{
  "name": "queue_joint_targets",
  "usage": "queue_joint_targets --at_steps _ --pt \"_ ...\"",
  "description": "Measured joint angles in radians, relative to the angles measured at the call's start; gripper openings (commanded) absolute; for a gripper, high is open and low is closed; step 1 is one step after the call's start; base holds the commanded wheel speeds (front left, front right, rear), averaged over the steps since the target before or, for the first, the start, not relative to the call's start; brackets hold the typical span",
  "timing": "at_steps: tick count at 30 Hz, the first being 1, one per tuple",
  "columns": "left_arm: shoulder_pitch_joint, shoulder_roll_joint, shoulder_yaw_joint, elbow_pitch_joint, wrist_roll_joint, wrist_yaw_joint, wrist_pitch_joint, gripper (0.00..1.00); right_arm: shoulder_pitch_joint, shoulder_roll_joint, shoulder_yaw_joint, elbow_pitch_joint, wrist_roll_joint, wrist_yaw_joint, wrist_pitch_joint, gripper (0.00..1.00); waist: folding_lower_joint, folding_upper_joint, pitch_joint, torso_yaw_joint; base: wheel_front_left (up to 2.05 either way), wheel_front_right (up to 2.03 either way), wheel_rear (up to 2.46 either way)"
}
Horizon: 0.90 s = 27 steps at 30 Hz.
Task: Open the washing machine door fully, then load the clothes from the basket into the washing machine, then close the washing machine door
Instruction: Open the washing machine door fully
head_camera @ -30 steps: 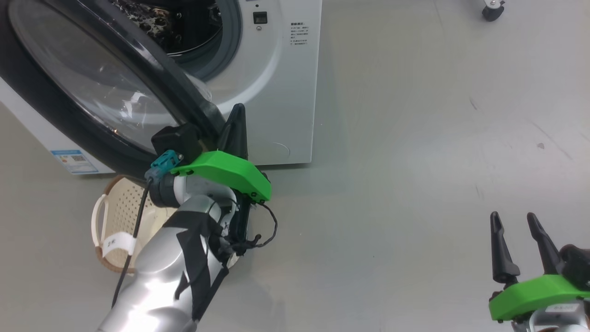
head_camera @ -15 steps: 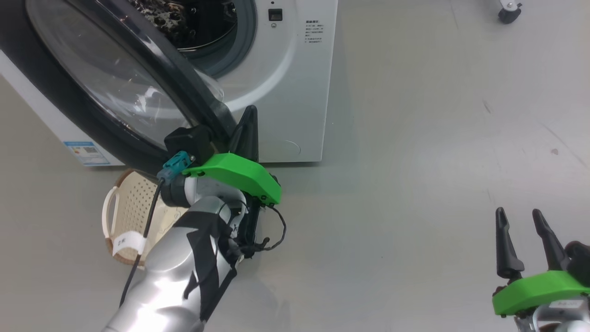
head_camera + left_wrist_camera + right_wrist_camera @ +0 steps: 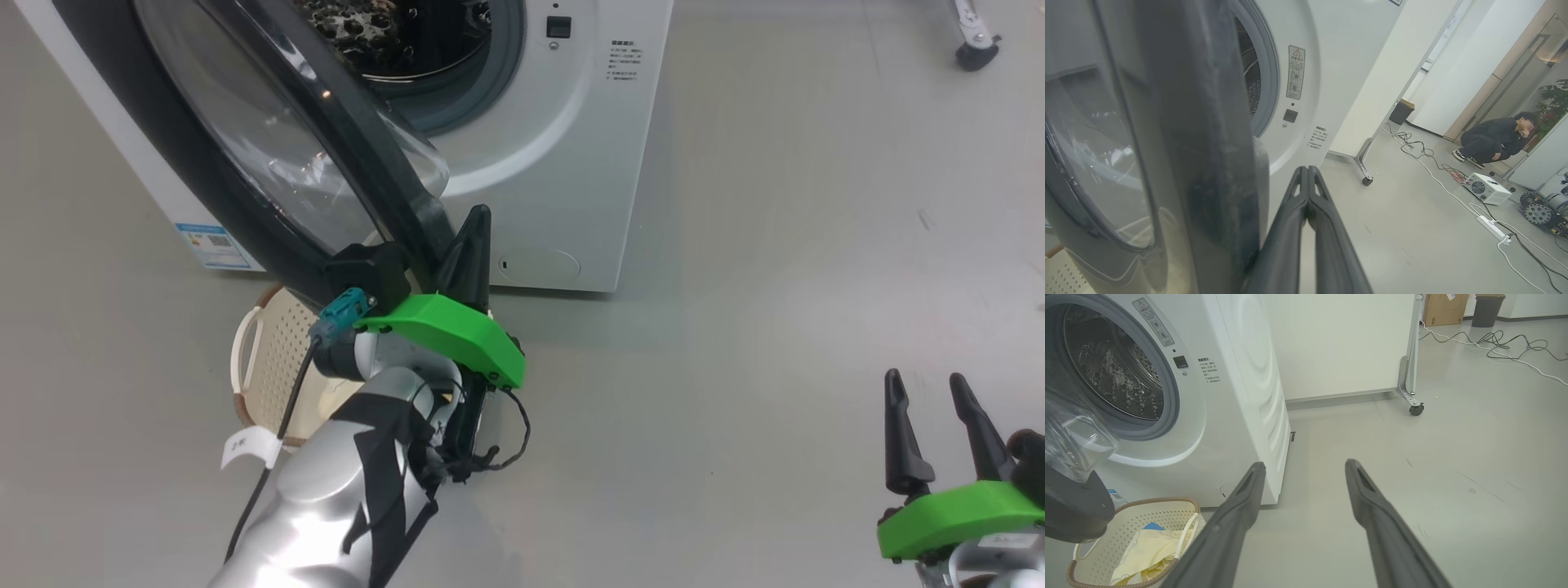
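The left gripper (image 3: 472, 245) has its two long dark fingers pressed together, holding nothing, their tips pointing toward the front of the washing machine (image 3: 571, 163). It sits just beside the inner edge of the washing machine door (image 3: 245, 139); whether it touches the glossy black rim cannot be told. In the left wrist view the shut fingers (image 3: 1312, 192) rise beside that dark rim, with the door's bulging clear window (image 3: 1094, 155) to their left. The door stands swung out at an angle from the machine's round opening, and the perforated steel drum (image 3: 392, 33) shows behind it, ringed by a grey gasket. Below the door's lower edge, on the floor in front of the machine, sits the basket (image 3: 269, 359), partly hidden behind the left arm. The right wrist view shows the basket's perforated cream wall (image 3: 1094, 539) and the clothes (image 3: 1147, 551) lying inside it, cream-yellow with a bit of blue. The right gripper (image 3: 925, 377) hovers well apart to the right above bare grey floor, its fingers spread wide and empty. Further off, a white partition stands on a caster wheel (image 3: 1416, 409), cables trail over the floor, and a person (image 3: 1494, 139) crouches in the distance.
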State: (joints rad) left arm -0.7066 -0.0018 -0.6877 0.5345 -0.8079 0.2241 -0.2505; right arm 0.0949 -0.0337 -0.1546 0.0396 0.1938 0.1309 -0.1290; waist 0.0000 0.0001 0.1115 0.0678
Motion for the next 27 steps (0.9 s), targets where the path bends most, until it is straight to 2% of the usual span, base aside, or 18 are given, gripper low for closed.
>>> queue_joint_targets --at_steps 17,27 --pt "0.048 0.006 -0.055 -0.041 0.074 0.015 -0.005 0.00 0.002 0.000 -0.001 0.005 -0.001 0.000 0.002 1.00 0.0000 0.0000 -0.006 0.103 0.00 0.00 0.00" --pt "0.121 0.050 -0.053 -0.117 0.108 0.019 -0.005 0.00 0.004 0.000 -0.003 0.008 -0.004 0.000 0.006 1.00 0.0000 0.0000 -0.014 0.151 0.00 0.00 0.00"
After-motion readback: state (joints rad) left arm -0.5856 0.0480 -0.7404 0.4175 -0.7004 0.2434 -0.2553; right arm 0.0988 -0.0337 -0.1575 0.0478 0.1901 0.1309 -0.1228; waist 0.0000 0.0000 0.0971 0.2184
